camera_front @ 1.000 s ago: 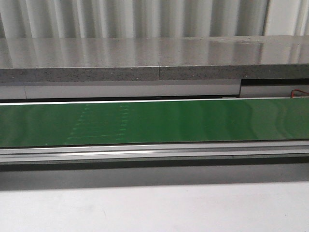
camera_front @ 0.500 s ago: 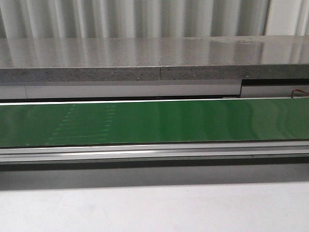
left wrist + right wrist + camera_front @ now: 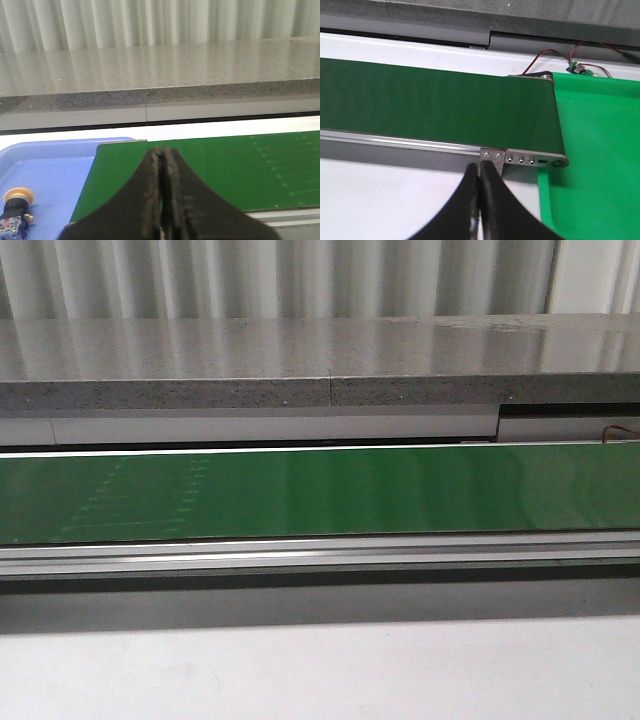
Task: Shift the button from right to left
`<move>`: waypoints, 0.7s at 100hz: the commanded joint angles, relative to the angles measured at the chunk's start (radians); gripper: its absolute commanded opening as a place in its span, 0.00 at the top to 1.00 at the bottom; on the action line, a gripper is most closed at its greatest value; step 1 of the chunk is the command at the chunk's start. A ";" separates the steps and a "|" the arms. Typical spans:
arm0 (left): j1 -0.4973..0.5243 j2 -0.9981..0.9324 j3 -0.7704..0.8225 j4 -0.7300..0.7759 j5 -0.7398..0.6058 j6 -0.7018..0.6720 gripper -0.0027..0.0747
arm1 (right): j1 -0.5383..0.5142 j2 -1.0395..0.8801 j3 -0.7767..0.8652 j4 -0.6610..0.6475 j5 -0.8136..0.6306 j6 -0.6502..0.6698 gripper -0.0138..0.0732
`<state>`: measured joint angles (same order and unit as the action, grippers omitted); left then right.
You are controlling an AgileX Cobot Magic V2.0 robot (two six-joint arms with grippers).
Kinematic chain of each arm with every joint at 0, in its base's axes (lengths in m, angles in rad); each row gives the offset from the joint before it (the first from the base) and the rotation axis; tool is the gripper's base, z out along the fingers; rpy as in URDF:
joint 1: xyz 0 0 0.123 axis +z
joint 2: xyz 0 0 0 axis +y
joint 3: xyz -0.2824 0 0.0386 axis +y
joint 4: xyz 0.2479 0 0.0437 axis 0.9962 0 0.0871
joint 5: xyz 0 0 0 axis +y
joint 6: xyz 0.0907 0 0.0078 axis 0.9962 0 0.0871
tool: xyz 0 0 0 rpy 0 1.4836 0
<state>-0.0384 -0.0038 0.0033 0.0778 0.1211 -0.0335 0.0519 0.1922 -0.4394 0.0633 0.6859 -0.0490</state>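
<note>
While both end effectors, left [image 3: 161, 200] & right [image 3: 479, 205], closed, empty: 1 button [image 3: 15, 210] in 1 blue tray [image 3: 55, 175].

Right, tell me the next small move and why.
Probably hold both arms and wait. The button already lies in the blue tray at the green conveyor belt's left end, the belt is bare, and the left gripper and right gripper are shut on nothing.

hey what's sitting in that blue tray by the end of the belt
One button with a yellow cap lies in the blue tray. Nothing else shows on the visible part; the tray's near corner is cut off by the frame and the left gripper.
</note>
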 commanded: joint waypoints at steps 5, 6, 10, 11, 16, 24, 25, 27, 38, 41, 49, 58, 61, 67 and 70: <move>0.001 -0.032 0.039 -0.005 -0.073 -0.014 0.99 | -0.014 0.006 0.003 -0.016 -0.189 -0.006 0.92; 0.001 -0.032 0.039 -0.005 -0.073 -0.014 0.99 | -0.016 0.006 0.007 -0.016 -0.211 -0.006 0.92; 0.001 -0.032 0.039 -0.005 -0.073 -0.014 0.99 | -0.028 0.004 0.033 -0.016 -0.268 -0.006 0.92; 0.001 -0.032 0.039 -0.005 -0.073 -0.014 0.99 | -0.030 0.004 0.037 -0.016 -0.292 -0.006 0.92; 0.001 -0.032 0.039 -0.005 -0.073 -0.014 0.99 | -0.046 0.004 0.076 -0.016 -0.373 -0.006 0.92; 0.001 -0.032 0.039 -0.005 -0.073 -0.014 0.99 | -0.080 0.004 0.137 -0.019 -0.490 -0.006 0.92; 0.001 -0.032 0.039 -0.005 -0.073 -0.014 0.99 | -0.083 0.004 0.142 -0.018 -0.509 -0.006 0.92; 0.001 -0.032 0.039 -0.005 -0.073 -0.014 0.99 | -0.092 0.004 0.159 -0.020 -0.537 -0.006 0.92; 0.001 -0.032 0.039 -0.005 -0.073 -0.014 0.99 | -0.125 -0.002 0.241 -0.035 -0.656 0.005 0.92; 0.001 -0.032 0.039 -0.005 -0.073 -0.014 0.99 | -0.130 -0.008 0.260 -0.041 -0.686 0.018 0.92; 0.001 -0.032 0.039 -0.005 -0.073 -0.014 0.99 | -0.137 -0.033 0.313 -0.063 -0.725 0.049 0.92; 0.001 -0.032 0.039 -0.005 -0.073 -0.014 0.99 | -0.146 -0.081 0.363 -0.084 -0.735 0.093 0.92; 0.001 -0.032 0.039 -0.005 -0.073 -0.014 0.99 | -0.152 -0.102 0.376 -0.085 -0.735 0.101 0.92; 0.001 -0.032 0.039 -0.005 -0.073 -0.014 0.99 | -0.159 -0.134 0.401 -0.085 -0.735 0.104 0.92; 0.001 -0.032 0.039 -0.005 -0.073 -0.014 0.99 | -0.163 -0.149 0.414 -0.085 -0.735 0.104 0.92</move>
<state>-0.0384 -0.0038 0.0033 0.0778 0.1225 -0.0335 -0.0963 0.0683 -0.0251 -0.0069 0.0425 0.0409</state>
